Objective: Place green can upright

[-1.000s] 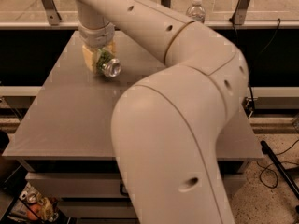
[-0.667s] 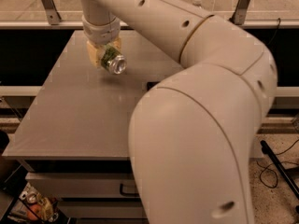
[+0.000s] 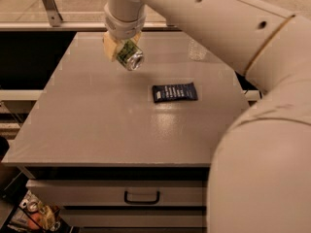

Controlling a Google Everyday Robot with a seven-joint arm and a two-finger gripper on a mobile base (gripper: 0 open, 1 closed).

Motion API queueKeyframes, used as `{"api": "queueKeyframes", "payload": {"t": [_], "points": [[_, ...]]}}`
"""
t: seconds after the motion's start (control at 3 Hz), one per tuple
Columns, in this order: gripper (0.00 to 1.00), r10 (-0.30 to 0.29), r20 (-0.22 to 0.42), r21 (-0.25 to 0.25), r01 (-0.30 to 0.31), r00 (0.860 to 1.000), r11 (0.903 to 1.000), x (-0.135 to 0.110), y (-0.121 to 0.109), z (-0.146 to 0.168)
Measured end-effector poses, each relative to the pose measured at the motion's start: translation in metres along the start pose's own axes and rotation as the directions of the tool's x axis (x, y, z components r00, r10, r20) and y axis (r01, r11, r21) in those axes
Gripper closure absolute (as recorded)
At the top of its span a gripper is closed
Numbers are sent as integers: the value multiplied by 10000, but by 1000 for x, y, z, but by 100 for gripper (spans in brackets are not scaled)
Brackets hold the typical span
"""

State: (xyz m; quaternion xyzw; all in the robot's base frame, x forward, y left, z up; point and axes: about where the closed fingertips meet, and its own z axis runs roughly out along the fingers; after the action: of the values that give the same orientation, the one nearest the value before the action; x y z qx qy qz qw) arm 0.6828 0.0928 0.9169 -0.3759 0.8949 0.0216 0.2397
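as gripper (image 3: 122, 51) clamps green can (image 3: 130, 57), far table (image 3: 116, 130) edge lies near

The gripper (image 3: 123, 51), above the table's (image 3: 97, 130) far-left part, clamps the green can (image 3: 131, 57) and covers its rear half (one silver end shows); the arm (image 3: 218, 18) hides the top of the water bottle (image 3: 197, 51) at the table's far right.

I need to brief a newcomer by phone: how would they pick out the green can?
Start at the grey table; over its far left part the gripper hangs from the big white arm. The green can is clamped in it, tilted, silver end toward the camera. The dark blue packet lies flat on the tabletop instead.
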Motion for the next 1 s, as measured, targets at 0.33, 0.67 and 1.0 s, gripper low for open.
{"api": "queueKeyframes", "payload": {"t": [0.33, 0.67, 1.0], "points": [[100, -480, 1706, -176, 518, 9842, 9985, -15, -11, -17], [100, -1027, 3280, -225, 1165, 9391, 9929, -27, -18, -37], [100, -1540, 4606, -315, 1895, 8741, 9814, -32, -15, -54]]}}
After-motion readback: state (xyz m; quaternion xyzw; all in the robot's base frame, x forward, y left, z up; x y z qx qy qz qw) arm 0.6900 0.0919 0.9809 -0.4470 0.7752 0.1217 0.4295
